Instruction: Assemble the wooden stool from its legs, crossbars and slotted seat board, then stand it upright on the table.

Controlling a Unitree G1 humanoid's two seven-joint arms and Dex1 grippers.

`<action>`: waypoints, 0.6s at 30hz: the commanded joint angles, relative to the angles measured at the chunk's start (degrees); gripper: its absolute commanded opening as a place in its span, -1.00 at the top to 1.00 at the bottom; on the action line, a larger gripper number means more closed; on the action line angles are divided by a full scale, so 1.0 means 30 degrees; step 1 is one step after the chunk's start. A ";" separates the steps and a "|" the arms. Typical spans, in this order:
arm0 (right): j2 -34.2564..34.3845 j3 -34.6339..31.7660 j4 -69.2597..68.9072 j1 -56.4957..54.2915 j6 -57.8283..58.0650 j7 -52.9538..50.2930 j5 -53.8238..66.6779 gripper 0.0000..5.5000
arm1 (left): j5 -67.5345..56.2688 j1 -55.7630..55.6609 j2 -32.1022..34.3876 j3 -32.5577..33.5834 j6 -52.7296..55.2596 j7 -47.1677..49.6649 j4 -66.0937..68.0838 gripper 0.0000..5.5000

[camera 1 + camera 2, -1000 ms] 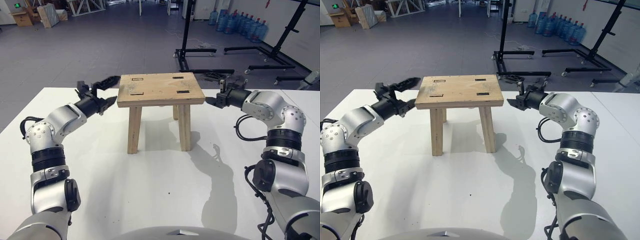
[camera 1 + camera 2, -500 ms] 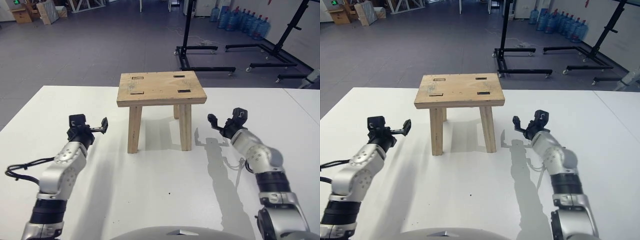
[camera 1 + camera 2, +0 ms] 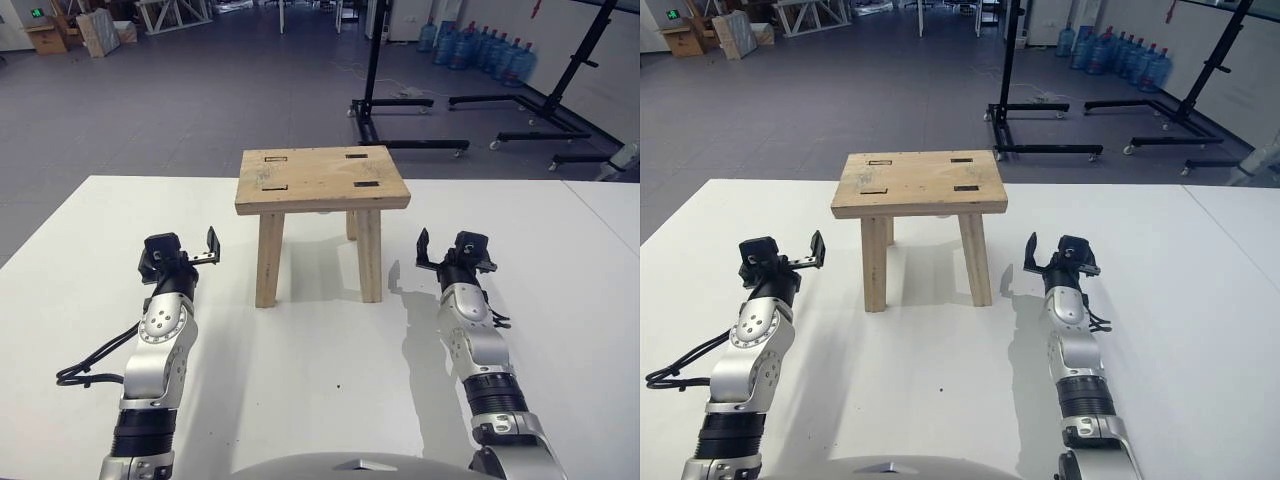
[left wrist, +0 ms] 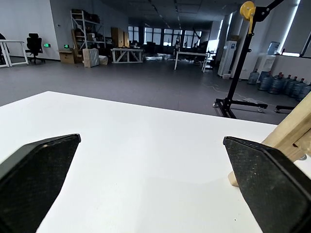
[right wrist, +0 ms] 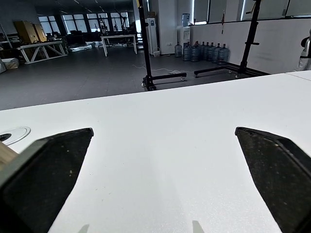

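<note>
- Wooden stool [image 3: 322, 180]: assembled, upright on the white desk [image 3: 300, 370], between both jaws and slightly ahead of them.
- Left jaws: spread wide, holding nothing, low over the desk.
- Right jaws: spread wide, holding nothing, low over the desk.

You see a white table [image 3: 300, 410] spreading wide across the view. The wooden stool [image 3: 322, 180] stands upright on it, midway between the sides and nearer the far edge. Its front legs [image 3: 268, 262] are planted flat on the white surface. On the robot's left side a black cable [image 3: 85, 372] loops out from the arm. A small dark speck [image 3: 338, 384] lies on the bare surface, nearer you than the stool.
</note>
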 commanded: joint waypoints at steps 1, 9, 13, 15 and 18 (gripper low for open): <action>0.0347 -0.0523 0.0454 -0.0141 -0.0303 0.1092 -0.0054 -0.96 | 0.0199 -0.0265 -0.0641 0.0301 0.0087 -0.0254 0.0232 -0.96; 0.0650 -0.1147 0.1145 -0.0537 -0.0494 0.2096 -0.0376 -0.96 | 0.0651 -0.0413 -0.1334 0.0603 -0.0045 -0.0571 0.0361 -0.96; 0.0782 -0.1367 0.1442 -0.0675 -0.0554 0.2316 -0.0570 -0.96 | 0.0900 -0.0497 -0.1577 0.0724 -0.0144 -0.0737 0.0394 -0.96; 0.0856 -0.1453 0.1522 -0.0725 -0.0584 0.2432 -0.0689 -0.96 | 0.1000 -0.0523 -0.1709 0.0754 -0.0225 -0.0793 0.0410 -0.96; 0.0940 -0.1572 0.1593 -0.0757 -0.0618 0.2556 -0.0838 -0.96 | 0.1133 -0.0551 -0.1863 0.0774 -0.0315 -0.0871 0.0437 -0.96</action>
